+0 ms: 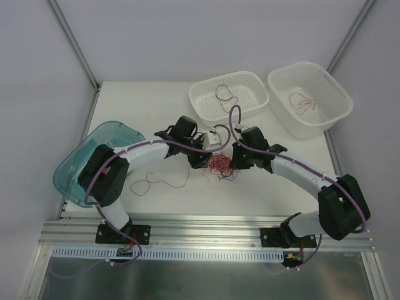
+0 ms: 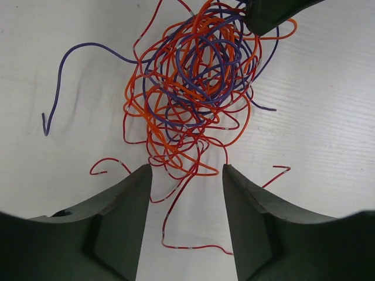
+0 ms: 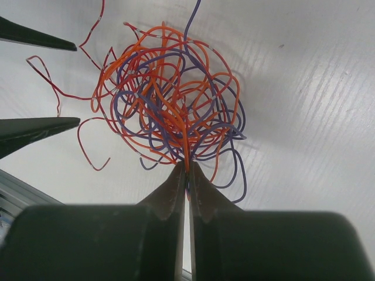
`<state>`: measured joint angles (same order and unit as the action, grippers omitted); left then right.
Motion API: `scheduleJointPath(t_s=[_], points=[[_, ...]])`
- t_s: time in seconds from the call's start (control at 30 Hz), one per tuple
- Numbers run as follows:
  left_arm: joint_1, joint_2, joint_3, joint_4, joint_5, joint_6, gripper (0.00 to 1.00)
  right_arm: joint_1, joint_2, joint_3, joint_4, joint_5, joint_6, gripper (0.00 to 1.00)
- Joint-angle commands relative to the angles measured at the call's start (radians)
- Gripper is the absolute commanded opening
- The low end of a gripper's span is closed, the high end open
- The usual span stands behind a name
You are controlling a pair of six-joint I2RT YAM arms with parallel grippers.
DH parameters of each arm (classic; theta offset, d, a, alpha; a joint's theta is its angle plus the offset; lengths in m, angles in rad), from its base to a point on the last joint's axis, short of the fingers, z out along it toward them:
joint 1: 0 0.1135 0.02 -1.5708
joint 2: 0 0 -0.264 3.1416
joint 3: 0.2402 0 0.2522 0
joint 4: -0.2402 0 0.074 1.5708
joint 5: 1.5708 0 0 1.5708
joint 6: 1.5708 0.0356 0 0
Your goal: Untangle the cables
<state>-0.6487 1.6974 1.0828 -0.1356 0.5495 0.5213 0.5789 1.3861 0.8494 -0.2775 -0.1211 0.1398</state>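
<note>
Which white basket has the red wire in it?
The right-hand basket: a red wire lies inside it. The left basket beside it holds a dark wire instead.

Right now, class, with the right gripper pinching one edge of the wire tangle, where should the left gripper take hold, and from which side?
Take the loose red strand trailing from the tangle edge opposite the right gripper. The left gripper faces that side, jaws open astride it. A single free strand pinches cleanly, and pulling away from the held edge may loosen the tangle.
</note>
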Motion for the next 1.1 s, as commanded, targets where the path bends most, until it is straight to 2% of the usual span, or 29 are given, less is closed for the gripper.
scheduleJointPath(t_s=[0.0,0.03,0.13,0.17,0.23,0.43,0.77,0.9,1.07], points=[[-0.009,0.025,0.046,0.028,0.076,0.045,0.51,0.006,-0.041,0.05,-0.002,-0.02,-0.006,0.01],[-0.009,0.03,0.048,0.028,0.076,0.045,0.47,0.004,-0.042,0.05,-0.003,-0.02,-0.008,0.01],[-0.009,0.033,0.049,0.028,0.079,0.046,0.21,0.003,-0.041,0.048,-0.002,-0.017,-0.008,0.01],[-0.011,0.025,0.046,0.028,0.079,0.046,0.07,0.002,-0.039,0.048,-0.002,-0.014,-0.009,0.01],[-0.009,-0.002,0.036,0.025,0.079,0.042,0.0,-0.001,-0.038,0.039,0.001,-0.012,-0.014,0.01],[0.007,-0.139,0.003,0.017,0.112,-0.038,0.0,-0.039,-0.044,-0.025,0.023,-0.005,-0.009,0.01],[0.236,-0.447,0.058,0.016,0.207,-0.408,0.0,-0.255,-0.093,-0.124,-0.012,0.024,0.038,0.01],[0.268,-0.542,0.092,0.01,0.193,-0.486,0.0,-0.32,-0.11,-0.127,-0.04,0.023,0.037,0.01],[0.328,-0.622,0.146,-0.012,0.095,-0.576,0.0,-0.387,-0.121,-0.121,-0.083,0.026,0.04,0.01]])
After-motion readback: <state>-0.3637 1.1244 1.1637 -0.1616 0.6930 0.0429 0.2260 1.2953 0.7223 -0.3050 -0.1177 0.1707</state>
